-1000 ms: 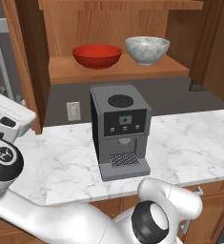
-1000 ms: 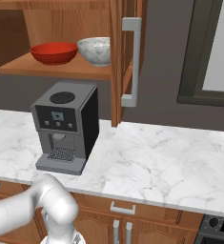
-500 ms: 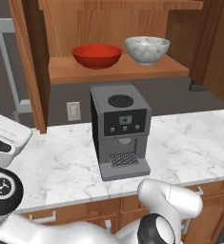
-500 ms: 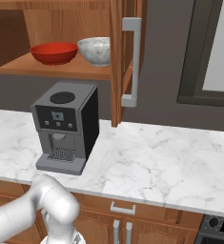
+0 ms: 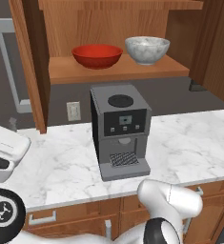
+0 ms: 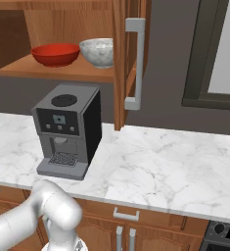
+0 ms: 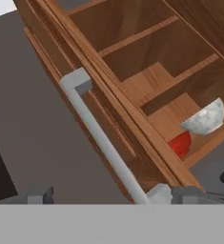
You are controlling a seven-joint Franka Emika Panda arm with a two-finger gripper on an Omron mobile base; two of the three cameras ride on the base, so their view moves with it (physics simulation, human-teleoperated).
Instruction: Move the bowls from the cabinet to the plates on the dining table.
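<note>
I am working on the first step: both bowls, red bowl (image 5: 97, 55) and marbled bowl (image 5: 147, 49), are sitting on the open cabinet's shelf (image 5: 118, 69) above the surface (image 5: 180, 143). My tool (image 7: 113, 194) is hanging open beside the door handle (image 7: 104, 143); next I judge it needs to reach in for a bowl.

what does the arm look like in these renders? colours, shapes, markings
Glossy white rounded shells on the arm, smooth tubular links. Dark black joint at the elbow and a black round cap with a small white emblem. Pincer tips are small, grey, blocky. No cables visible.
</note>
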